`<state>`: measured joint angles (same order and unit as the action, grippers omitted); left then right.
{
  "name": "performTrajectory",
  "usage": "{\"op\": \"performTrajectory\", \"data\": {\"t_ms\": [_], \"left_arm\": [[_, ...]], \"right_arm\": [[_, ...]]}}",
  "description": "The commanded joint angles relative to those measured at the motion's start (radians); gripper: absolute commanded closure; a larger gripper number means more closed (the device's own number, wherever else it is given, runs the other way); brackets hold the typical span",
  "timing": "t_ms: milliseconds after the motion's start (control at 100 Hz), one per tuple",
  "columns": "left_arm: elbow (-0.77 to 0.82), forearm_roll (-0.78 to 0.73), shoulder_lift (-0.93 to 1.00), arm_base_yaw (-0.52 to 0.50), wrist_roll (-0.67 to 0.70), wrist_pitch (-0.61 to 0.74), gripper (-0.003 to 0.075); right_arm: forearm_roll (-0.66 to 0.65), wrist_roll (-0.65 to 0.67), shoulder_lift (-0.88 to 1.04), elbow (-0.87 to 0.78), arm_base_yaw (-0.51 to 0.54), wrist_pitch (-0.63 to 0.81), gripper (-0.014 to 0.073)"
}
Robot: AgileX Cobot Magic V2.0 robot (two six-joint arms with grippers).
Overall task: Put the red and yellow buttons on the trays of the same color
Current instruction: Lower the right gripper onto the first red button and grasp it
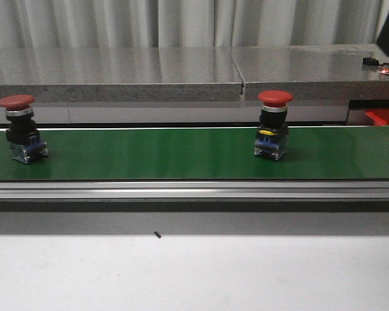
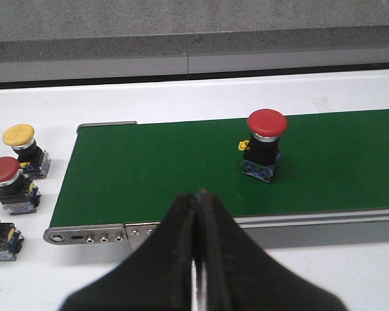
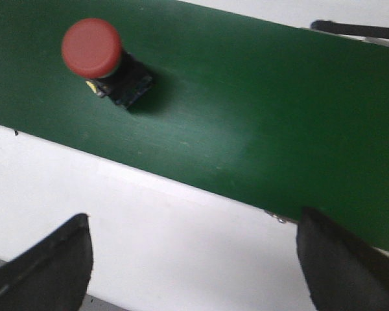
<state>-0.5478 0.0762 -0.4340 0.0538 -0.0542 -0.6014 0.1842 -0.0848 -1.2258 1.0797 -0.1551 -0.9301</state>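
Two red buttons point(image 1: 274, 124) point(image 1: 20, 128) are carried upright on the green belt point(image 1: 181, 154); the right gripper point(image 3: 194, 256) is spread, the left gripper point(image 2: 199, 243) closed empty (a mistimed grasp risks toppling one).

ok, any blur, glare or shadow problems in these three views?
Front view: bright and sharp, a pale sheen along the green belt. Left wrist view: sharp on the red button, while the shut left pincer is a dark blur. Right wrist view: slightly soft, glare patch on the belt, short shadow beside the button.
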Motion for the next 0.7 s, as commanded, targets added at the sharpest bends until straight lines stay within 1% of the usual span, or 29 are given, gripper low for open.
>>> {"op": "performTrajectory", "data": {"t_ms": [0,130,320,690], "left_arm": [[-0.027,0.005,-0.006,0.007,0.0,0.075,0.0741],[-0.027,0.005,-0.006,0.007,0.0,0.075,0.0741],[-0.027,0.005,-0.006,0.007,0.0,0.075,0.0741],[-0.027,0.005,-0.006,0.007,0.0,0.075,0.0741]], "right_arm": [[0.008,-0.014,-0.045,0.067,-0.036,0.05,-0.0039],[0.007,-0.014,-0.138,0.12,-0.07,0.056,-0.0039],[0.004,-0.014,-0.257,0.194,-0.077,0.061,-0.0039],[0.0,-0.014,-0.376,0.27,-0.077,0.067,-0.0039]]}}
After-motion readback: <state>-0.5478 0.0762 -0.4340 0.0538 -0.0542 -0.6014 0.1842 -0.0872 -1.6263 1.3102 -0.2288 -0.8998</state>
